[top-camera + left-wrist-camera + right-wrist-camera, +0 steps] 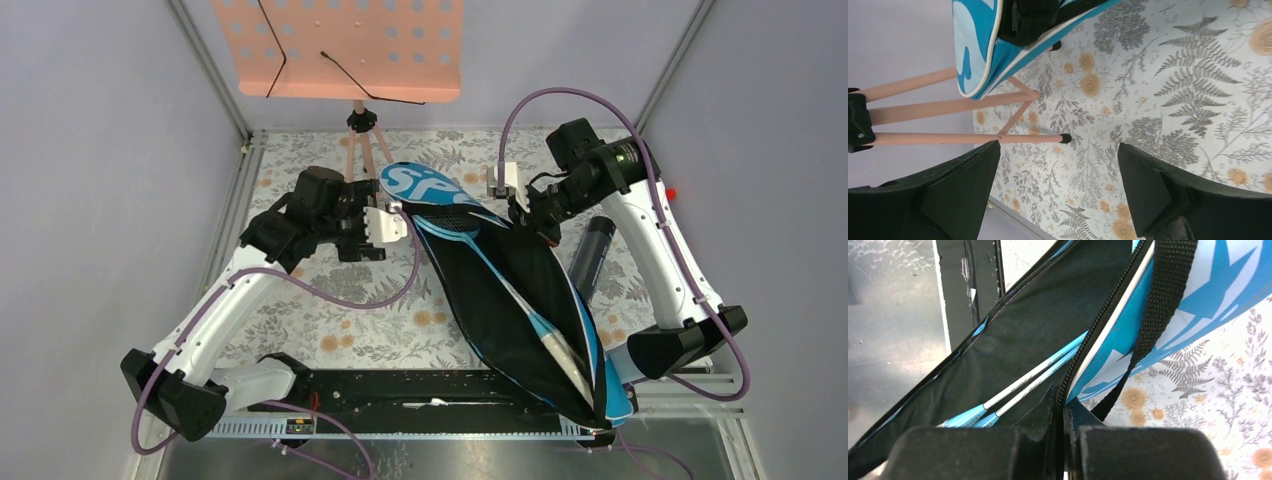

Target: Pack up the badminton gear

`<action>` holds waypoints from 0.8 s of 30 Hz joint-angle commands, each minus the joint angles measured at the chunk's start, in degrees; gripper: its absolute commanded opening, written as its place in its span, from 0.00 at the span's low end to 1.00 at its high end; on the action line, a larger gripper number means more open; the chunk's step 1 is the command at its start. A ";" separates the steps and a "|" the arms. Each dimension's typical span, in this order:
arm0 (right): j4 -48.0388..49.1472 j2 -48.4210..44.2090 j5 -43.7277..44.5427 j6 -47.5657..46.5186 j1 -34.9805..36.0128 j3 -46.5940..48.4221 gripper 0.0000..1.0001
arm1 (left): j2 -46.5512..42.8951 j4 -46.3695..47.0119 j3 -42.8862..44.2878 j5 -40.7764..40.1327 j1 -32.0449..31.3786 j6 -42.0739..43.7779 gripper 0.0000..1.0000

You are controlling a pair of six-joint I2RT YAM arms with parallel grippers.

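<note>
Across the table (330,320), the racket bag (520,300) lies unzipped, rackets (1023,382) inside. Your right gripper (1064,407) pinches its zipper edge; your left gripper (1058,150) gapes wide, empty. The fabric likely sags and slips, so hold the stiffer hem.

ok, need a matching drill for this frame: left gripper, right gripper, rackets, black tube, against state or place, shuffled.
Things:
1. left gripper
2. right gripper
3. rackets
4. black tube

States or places:
A. inside the bag
B. lying on the table, to the right of the bag
C. open, holding nothing, above the table
D. shut on the bag's zipper edge

Pairs: 1-C, 2-D, 3-A, 4-B
</note>
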 commanded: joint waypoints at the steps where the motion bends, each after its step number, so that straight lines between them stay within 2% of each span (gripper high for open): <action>1: -10.97 -0.91 -6.89 -9.61 -0.11 1.22 0.00 | 2.00 4.83 1.22 2.76 2.28 4.15 0.99; 12: -10.88 3.53 -9.81 -10.09 1.28 1.10 0.00 | 9.96 10.14 8.58 10.03 4.79 10.18 0.99; 19: -10.88 5.17 -10.90 -10.99 2.96 2.91 0.00 | 12.14 7.06 7.65 14.31 4.79 18.40 0.99; 24: -10.97 4.15 -12.07 -11.56 3.05 3.22 0.00 | 14.44 4.97 7.00 12.03 4.97 18.85 0.91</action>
